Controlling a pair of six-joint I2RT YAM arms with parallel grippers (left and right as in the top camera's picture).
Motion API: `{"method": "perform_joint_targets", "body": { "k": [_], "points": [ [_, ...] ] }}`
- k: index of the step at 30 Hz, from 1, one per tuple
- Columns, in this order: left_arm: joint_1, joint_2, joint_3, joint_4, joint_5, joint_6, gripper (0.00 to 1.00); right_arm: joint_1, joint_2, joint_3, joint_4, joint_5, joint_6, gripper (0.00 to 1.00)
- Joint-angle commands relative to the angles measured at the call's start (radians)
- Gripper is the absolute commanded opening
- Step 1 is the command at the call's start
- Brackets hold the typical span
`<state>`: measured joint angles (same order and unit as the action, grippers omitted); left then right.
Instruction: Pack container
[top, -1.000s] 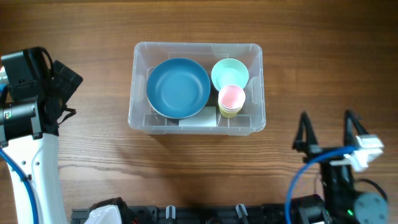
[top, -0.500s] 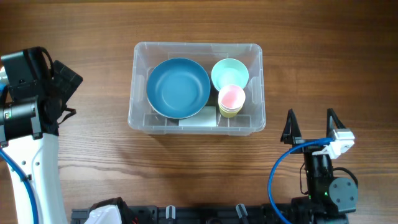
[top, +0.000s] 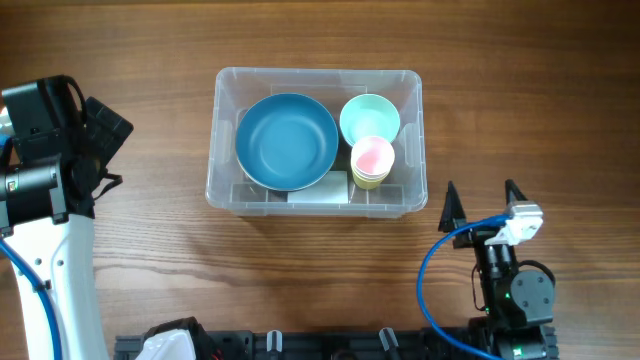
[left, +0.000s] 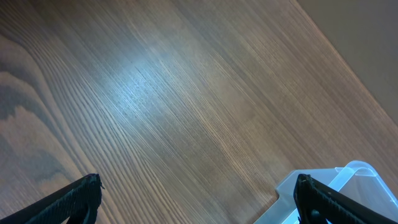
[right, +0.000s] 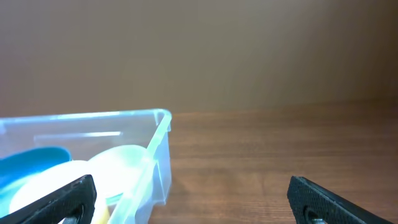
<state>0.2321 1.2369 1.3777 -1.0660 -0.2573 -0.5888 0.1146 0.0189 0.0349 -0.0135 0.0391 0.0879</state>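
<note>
1. The container (top: 414, 120) sat on the wooden surface (top: 530, 70) near the middle of the overhead view, its long sides running left to right.
2. Inside it, a blue bowl (top: 287, 141) filled the left part.
3. A mint bowl (top: 369, 118) lay in the right part toward the far wall. Just in front of it stood a pink cup (top: 372, 154) nested in a yellow cup (top: 369, 181).
4. A white label (top: 320, 190) showed through the base near the front wall, partly under the blue bowl.
5. The left fingers (left: 71, 198) were spread wide apart and held nothing. Between them the left wrist view showed only bare wood grain.
6. One clear corner of the container (left: 348, 180) appeared at the lower right of that view, just beside the right-hand finger.
7. In the overhead view the left arm (top: 45, 150) stood at the left edge, well apart from the container.
8. The right fingers (top: 447, 210) were also spread apart and empty. They stood near the container's front right corner without touching it, and a blue cable (top: 430, 280) looped behind them.
9. The right wrist view looked low across the surface. The container's wall (right: 158, 155) was at the left, with the blue and mint bowls plainly visible over its rim.
</note>
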Motion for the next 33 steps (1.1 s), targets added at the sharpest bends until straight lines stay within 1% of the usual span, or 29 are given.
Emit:
{"method": "perform_joint_targets", "body": {
  "k": [1, 33],
  "points": [
    [0.006, -0.005, 0.016, 0.002, -0.002, -0.002, 1.00, -0.006, -0.016, -0.019, 0.005, -0.077, -0.090, 1.00],
    [0.006, -0.005, 0.016, 0.002, -0.002, -0.002, 1.00, -0.006, -0.013, -0.024, 0.009, -0.067, -0.088, 1.00]
  ]
}}
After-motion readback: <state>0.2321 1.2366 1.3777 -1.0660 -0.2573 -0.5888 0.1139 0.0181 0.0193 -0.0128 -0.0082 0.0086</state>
